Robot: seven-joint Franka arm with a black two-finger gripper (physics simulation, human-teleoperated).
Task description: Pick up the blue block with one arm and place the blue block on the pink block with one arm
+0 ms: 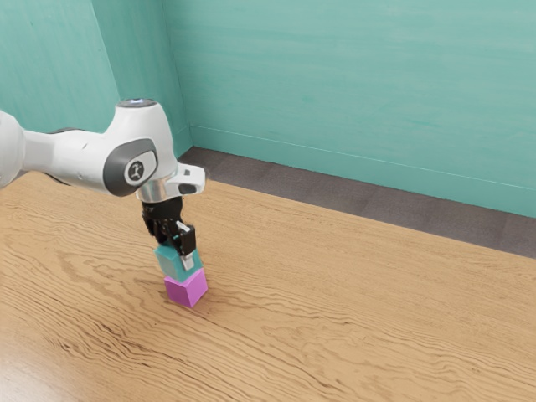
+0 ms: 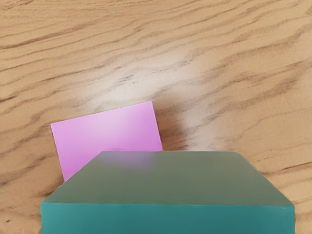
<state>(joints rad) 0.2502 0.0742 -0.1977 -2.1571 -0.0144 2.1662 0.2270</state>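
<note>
Gripper (image 1: 178, 249), the black two-finger one, is clamped on the small teal-blue cube (image 1: 170, 263) from both sides; that cube is right above the pink cube (image 1: 186, 289), looks like not touching, kinda offset so part of the pink top shows; wood-grain tabletop (image 1: 335, 293) underneath.

1. Here's the wooden table (image 1: 377, 318), sprawling across the whole foreground, pale oak in tone, with dark wavy grain sweeping over it
2. Just past its far edge runs a strip of dark grey floor (image 1: 394, 205), matte, lying between the table and the wall
3. The back wall (image 1: 352, 75) is flat teal, with a paler skirting band (image 1: 335, 157) along its foot
4. A side wall (image 1: 50, 59), teal too, meets it in a corner toward the exterior view's left
5. In close on the wrist view, the tabletop (image 2: 234, 53) shows the same grain, with a soft pale sheen (image 2: 161, 73) of light lying on the wood
</note>
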